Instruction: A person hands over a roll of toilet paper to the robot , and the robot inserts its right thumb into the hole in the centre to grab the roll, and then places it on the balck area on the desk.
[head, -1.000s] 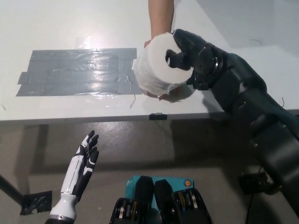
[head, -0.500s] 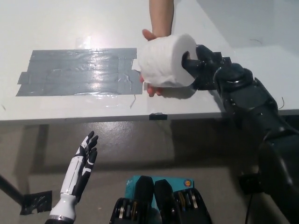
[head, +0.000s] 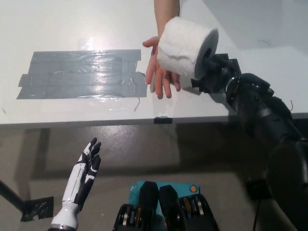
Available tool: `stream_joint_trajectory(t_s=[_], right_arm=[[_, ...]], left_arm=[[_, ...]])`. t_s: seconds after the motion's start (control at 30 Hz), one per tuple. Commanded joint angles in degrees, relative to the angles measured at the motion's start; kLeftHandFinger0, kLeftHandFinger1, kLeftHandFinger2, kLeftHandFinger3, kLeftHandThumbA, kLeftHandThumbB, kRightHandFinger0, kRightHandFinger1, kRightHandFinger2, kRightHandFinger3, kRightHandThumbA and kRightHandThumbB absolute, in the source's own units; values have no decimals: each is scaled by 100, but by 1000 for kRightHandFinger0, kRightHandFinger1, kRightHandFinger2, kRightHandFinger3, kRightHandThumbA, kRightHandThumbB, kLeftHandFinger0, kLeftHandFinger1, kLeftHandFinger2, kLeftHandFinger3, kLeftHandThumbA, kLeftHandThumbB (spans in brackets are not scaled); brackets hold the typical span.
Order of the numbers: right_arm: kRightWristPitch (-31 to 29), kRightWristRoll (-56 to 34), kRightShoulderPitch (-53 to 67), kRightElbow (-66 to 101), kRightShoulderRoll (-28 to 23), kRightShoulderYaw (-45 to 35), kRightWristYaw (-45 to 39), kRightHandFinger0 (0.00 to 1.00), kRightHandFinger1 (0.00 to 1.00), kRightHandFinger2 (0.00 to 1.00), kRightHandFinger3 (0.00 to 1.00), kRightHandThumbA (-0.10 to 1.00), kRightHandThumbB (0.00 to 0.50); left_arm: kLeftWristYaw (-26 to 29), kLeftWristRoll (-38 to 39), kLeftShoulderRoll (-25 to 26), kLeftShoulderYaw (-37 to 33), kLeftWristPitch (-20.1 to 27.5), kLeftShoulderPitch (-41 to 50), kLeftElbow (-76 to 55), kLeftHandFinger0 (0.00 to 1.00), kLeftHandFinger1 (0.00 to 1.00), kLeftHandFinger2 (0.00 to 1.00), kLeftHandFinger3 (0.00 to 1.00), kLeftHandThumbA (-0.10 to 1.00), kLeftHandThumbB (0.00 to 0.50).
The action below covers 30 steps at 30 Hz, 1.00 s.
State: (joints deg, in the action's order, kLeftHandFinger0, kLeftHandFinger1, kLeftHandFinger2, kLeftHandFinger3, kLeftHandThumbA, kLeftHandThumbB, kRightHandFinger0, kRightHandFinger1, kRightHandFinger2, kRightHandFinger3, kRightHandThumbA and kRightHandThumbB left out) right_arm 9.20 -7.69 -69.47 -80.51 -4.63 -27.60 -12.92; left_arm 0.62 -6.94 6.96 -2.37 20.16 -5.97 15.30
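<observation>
The black right hand (head: 216, 72) has the roll of toilet paper (head: 186, 45) on it, a finger pushed into the centre hole and the rest of the hand tucked behind the roll's end. The roll is tilted and held up over the desk (head: 57, 24), near its front edge. Just beside it on the left, a person's hand (head: 159, 72) lies open, palm up, fingers spread, under the roll's lower side; whether it touches the paper I cannot tell. Further left, the silver-grey taped patch (head: 82, 74) lies flat and bare, with open desk around it. The white left hand (head: 84, 173) hangs below the desk edge, fingers straight and apart, holding nothing.
</observation>
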Motion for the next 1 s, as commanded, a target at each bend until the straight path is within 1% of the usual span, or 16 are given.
stream_joint_trajectory(t_s=[0.0, 0.13, 0.3, 0.33, 0.4, 0.43, 0.5, 0.53, 0.6, 0.63, 0.7, 0.73, 0.77, 0.8, 0.9, 0.97], right_arm=[[180, -426, -653, 252, -372, 9, -498, 0, 371, 819, 1000, -100, 121], [177, -227, -810, 348, -659, 329, -560, 0, 524, 989, 1000, -100, 110], [432, -123, -913, 445, -895, 607, -390, 72, 629, 1000, 1000, -100, 124], [366, 61, -911, 538, -1000, 867, -518, 46, 576, 1000, 1000, -100, 111], [408, 66, -917, 602, -1066, 1009, -551, 17, 557, 1000, 1000, -100, 105], [348, 100, -917, 585, -1111, 1110, -612, 1, 514, 1000, 1000, -100, 122], [308, 149, -920, 553, -1200, 1270, -662, 0, 544, 1000, 1000, -100, 116], [351, 295, -940, 553, -1263, 1473, -574, 0, 575, 1000, 1000, -100, 134], [161, 892, -948, 552, -1393, 2185, -505, 14, 511, 998, 1000, -100, 137], [91, 1085, -938, 579, -1435, 2444, -458, 2, 484, 949, 1000, -100, 153], [-194, 1274, -919, 619, -1533, 2878, -549, 24, 539, 1000, 726, -100, 156], [-242, 1313, -914, 642, -1557, 2998, -557, 43, 570, 1000, 792, -100, 148], [-260, 1407, -921, 651, -1594, 3185, -568, 109, 635, 1000, 841, -100, 178], [-283, 1459, -928, 667, -1638, 3362, -612, 157, 677, 1000, 892, -100, 181], [-322, 1361, -921, 677, -1685, 3521, -777, 269, 819, 1000, 1000, -100, 152], [-354, 1459, -940, 650, -1683, 3688, -836, 300, 843, 1000, 1000, -100, 165]], left_arm=[[40, -51, 48, 30, 261, 3, -103, 1000, 1000, 1000, 1000, 943, 157], [52, -64, 55, 48, 171, -9, -111, 1000, 1000, 1000, 1000, 958, 157], [65, -79, 47, 38, 290, -43, -26, 1000, 1000, 1000, 1000, 964, 125], [47, -55, 44, 38, 268, -20, -75, 1000, 1000, 1000, 1000, 962, 130], [43, -55, 52, 44, 235, -15, -107, 1000, 1000, 1000, 1000, 959, 125], [49, -66, 56, 46, 231, -21, -113, 1000, 1000, 1000, 1000, 956, 118], [81, -108, 48, 45, 253, -34, -101, 1000, 1000, 1000, 1000, 955, 110], [101, -138, 40, 45, 234, -31, -113, 1000, 1000, 1000, 1000, 959, 113], [87, -135, 35, 46, 136, -13, -176, 1000, 1000, 1000, 1000, 958, 113], [80, -143, 38, 43, 106, -10, -193, 1000, 1000, 1000, 1000, 957, 111], [77, -147, 59, 54, 130, -39, -184, 1000, 1000, 1000, 1000, 956, 122], [72, -144, 63, 57, 125, -55, -180, 1000, 1000, 1000, 1000, 955, 124], [63, -123, 63, 61, 147, -65, -168, 1000, 1000, 1000, 1000, 945, 121], [63, -122, 62, 61, 159, -79, -155, 1000, 1000, 1000, 1000, 944, 118], [52, -130, 63, 63, 69, -80, -178, 1000, 1000, 1000, 1000, 945, 129], [47, -125, 66, 71, 25, -62, -216, 1000, 1000, 1000, 1000, 944, 128]])
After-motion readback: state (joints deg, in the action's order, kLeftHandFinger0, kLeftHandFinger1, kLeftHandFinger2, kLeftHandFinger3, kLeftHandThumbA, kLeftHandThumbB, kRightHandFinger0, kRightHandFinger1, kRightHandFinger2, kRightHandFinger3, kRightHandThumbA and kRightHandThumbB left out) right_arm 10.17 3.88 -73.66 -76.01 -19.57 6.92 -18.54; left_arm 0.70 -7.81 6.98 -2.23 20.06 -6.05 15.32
